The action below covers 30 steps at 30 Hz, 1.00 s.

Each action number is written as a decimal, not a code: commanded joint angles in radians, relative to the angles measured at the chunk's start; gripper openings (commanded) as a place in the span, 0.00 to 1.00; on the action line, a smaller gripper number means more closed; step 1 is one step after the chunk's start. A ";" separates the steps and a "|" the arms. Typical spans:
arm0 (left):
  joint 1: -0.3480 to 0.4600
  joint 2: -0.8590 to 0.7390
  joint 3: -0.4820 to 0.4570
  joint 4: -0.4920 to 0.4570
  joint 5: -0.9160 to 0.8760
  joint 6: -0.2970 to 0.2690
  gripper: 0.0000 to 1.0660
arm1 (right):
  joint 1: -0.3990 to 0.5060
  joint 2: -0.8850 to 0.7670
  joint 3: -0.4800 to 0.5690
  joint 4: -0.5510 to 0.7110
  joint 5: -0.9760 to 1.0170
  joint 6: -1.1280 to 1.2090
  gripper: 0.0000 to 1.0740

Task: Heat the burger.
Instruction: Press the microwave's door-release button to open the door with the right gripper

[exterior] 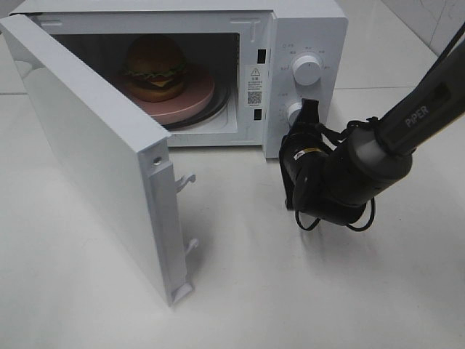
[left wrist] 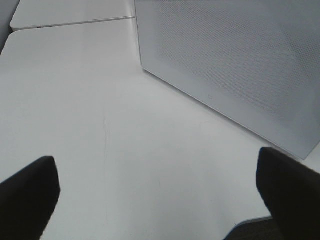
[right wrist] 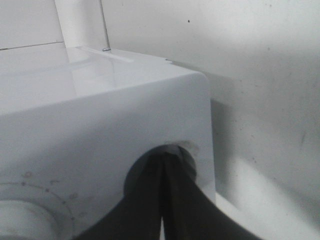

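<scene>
The burger (exterior: 155,65) is sitting inside the microwave (exterior: 305,29), ten o'clock from the clenched right gripper (exterior: 305,109) poking the lower knob (exterior: 292,111), yet the door (exterior: 94,145) is gaping, risking no heating; the left gripper (left wrist: 157,165) is hanging spread.

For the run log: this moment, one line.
burger: in microwave; door: open; right tool: shut at lower knob; left tool: open
</scene>
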 commanded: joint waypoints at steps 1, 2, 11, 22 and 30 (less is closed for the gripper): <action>0.004 -0.006 0.003 -0.007 -0.012 -0.006 0.94 | -0.030 -0.029 -0.045 -0.112 -0.123 -0.012 0.00; 0.004 -0.006 0.003 -0.007 -0.012 -0.006 0.94 | -0.030 -0.040 -0.035 -0.115 -0.099 -0.012 0.00; 0.004 -0.006 0.003 -0.007 -0.012 -0.006 0.94 | -0.030 -0.097 0.034 -0.144 -0.023 -0.020 0.00; 0.004 -0.006 0.003 -0.007 -0.012 -0.006 0.94 | -0.030 -0.138 0.095 -0.200 0.056 -0.043 0.00; 0.004 -0.006 0.003 -0.007 -0.012 -0.006 0.94 | -0.030 -0.185 0.137 -0.235 0.123 -0.067 0.00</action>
